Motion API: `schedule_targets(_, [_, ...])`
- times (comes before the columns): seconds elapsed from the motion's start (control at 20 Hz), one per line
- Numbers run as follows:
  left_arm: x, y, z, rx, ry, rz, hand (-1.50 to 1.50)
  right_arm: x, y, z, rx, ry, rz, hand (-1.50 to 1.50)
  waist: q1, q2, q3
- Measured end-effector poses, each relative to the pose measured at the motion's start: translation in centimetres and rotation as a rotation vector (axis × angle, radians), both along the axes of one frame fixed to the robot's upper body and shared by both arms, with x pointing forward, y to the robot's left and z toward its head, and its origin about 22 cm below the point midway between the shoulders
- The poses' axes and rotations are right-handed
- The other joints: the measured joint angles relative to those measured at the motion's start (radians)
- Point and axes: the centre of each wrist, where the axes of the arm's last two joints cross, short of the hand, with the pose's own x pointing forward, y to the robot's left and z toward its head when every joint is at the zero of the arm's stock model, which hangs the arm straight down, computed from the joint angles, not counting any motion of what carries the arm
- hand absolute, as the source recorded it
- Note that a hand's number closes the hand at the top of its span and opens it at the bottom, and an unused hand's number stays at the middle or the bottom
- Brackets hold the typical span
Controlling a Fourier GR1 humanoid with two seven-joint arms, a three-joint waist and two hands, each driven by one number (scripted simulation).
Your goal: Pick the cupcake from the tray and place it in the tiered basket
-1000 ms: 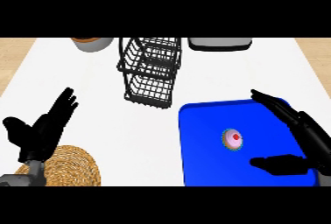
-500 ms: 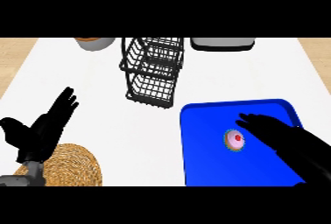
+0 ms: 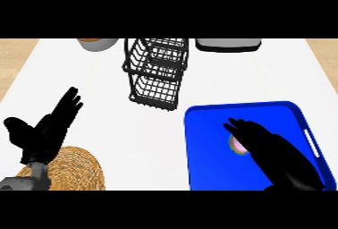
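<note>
A small cupcake (image 3: 236,146) with pink top and green edge lies on the blue tray (image 3: 211,129) at the right. My right hand (image 3: 267,147) lies over it, fingers stretched forward and covering most of the cupcake; whether they touch it is hidden. The black wire tiered basket (image 3: 157,71) stands at the back centre, apart from the tray. My left hand (image 3: 46,129) rests open at the left, fingers up.
A woven straw mat (image 3: 76,170) lies at the lower left under my left forearm. A brown-rimmed bowl (image 3: 98,44) and a grey container (image 3: 228,44) sit along the counter's far edge.
My right hand has swung in from the tray's right side to lie over the cupcake, hiding most of it. The left hand has not moved.
</note>
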Motion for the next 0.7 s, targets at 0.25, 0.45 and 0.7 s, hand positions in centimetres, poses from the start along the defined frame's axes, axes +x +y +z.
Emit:
schedule_targets(0.25, [-0.2,0.2,0.1,0.007,0.005,0.002,0.0,1.3,0.5,-2.8,-0.037,0.006,-0.046,-1.5,0.001,0.0,0.0])
schedule_targets(0.45, [0.2,0.6,0.4,0.006,0.004,0.0,0.0,1.9,-0.3,-5.4,-0.055,-0.005,-0.062,-1.5,0.0,0.001,0.001])
schedule_targets(0.7, [0.3,1.2,-0.5,0.002,0.001,0.008,0.0,2.5,-1.3,-7.1,-0.062,-0.059,-0.078,-1.5,-0.001,0.001,0.001])
